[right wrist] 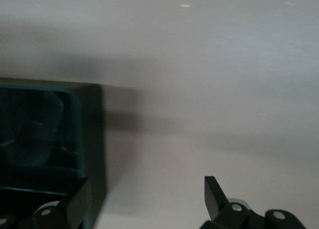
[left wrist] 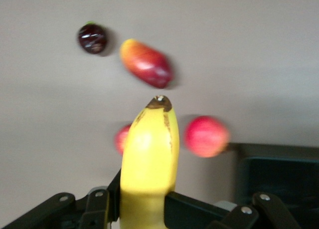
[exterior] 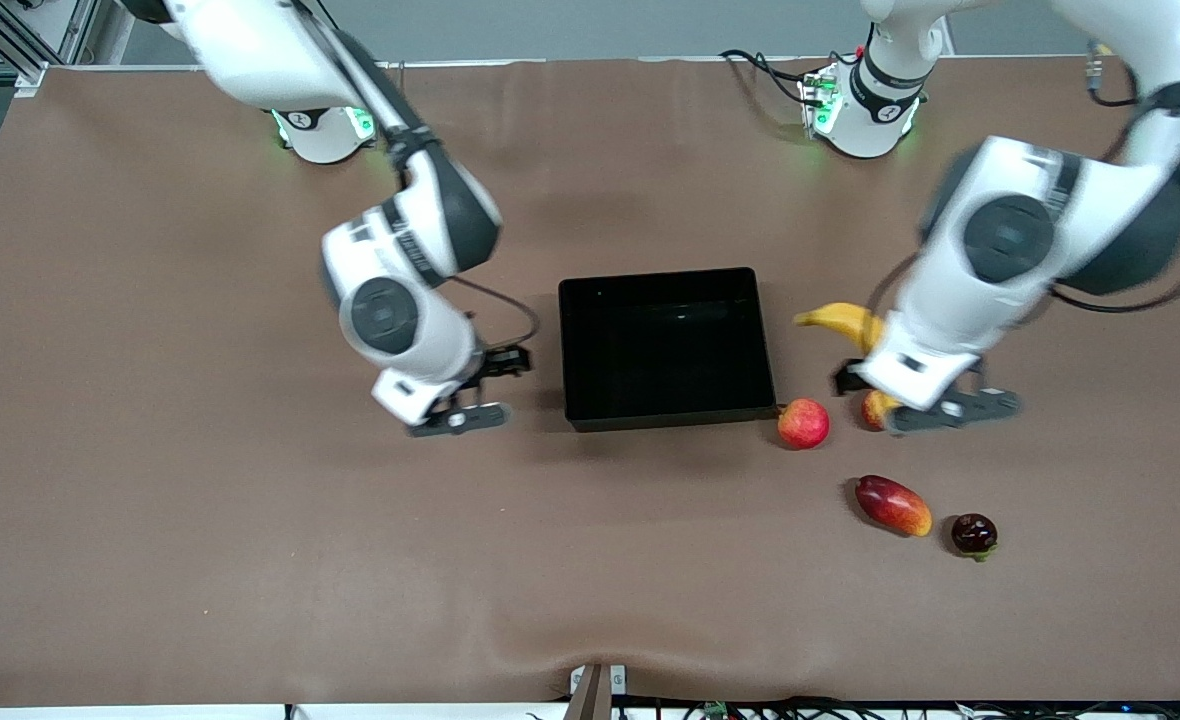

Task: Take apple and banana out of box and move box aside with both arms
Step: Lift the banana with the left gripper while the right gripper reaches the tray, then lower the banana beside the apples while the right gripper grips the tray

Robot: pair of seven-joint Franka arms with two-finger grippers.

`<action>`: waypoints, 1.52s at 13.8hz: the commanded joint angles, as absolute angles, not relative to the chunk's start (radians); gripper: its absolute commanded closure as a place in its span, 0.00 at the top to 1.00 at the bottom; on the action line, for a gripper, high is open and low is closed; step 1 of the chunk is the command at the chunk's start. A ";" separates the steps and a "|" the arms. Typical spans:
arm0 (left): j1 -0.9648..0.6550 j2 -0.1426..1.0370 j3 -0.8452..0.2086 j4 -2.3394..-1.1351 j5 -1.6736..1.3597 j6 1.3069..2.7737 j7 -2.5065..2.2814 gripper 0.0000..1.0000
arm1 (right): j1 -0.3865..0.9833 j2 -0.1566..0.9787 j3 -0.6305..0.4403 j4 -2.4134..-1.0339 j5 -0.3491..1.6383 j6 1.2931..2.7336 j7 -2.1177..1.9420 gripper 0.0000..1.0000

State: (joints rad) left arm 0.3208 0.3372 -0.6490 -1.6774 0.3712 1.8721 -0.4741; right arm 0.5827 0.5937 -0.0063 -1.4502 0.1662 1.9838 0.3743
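Note:
The yellow banana (exterior: 843,320) is held in the air beside the black tray (exterior: 567,350), toward the left arm's end of the table. My left gripper (exterior: 885,395) is shut on the banana (left wrist: 149,154) at its middle, high above the table; the banana is lifted. The red apple (exterior: 803,423) sits at the tray's nearer corner, apart from the gripper, and shows in the left wrist view (left wrist: 206,135). My right gripper (exterior: 485,390) is open and empty, raised well above the table beside the tray's wall (right wrist: 87,139) toward the right arm's end; its gap (right wrist: 147,189) is over bare table.
A red-orange mango-like fruit (exterior: 892,505) and a dark purple round fruit (exterior: 974,534) lie nearer the front camera than the apple. A small red shape (left wrist: 122,138) shows partly hidden by the banana. The tray (left wrist: 279,154) holds nothing.

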 commanded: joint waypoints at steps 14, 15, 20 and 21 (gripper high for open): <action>0.712 0.735 -0.600 -1.810 0.665 2.342 -0.326 0.00 | 0.752 0.721 -0.023 -1.529 0.166 2.151 0.417 0.00; 0.712 0.750 -0.600 -1.810 0.711 2.358 -0.357 0.00 | 0.744 0.704 -0.023 -1.537 0.166 2.148 0.417 0.00; 0.716 0.723 -0.613 -1.795 0.753 2.353 -0.339 1.00 | 0.612 0.574 -0.025 -1.574 0.166 2.076 0.396 0.00; 0.718 0.695 -0.641 -1.795 0.746 2.346 -0.336 1.00 | 0.574 0.555 -0.025 -1.574 0.166 2.062 0.364 0.00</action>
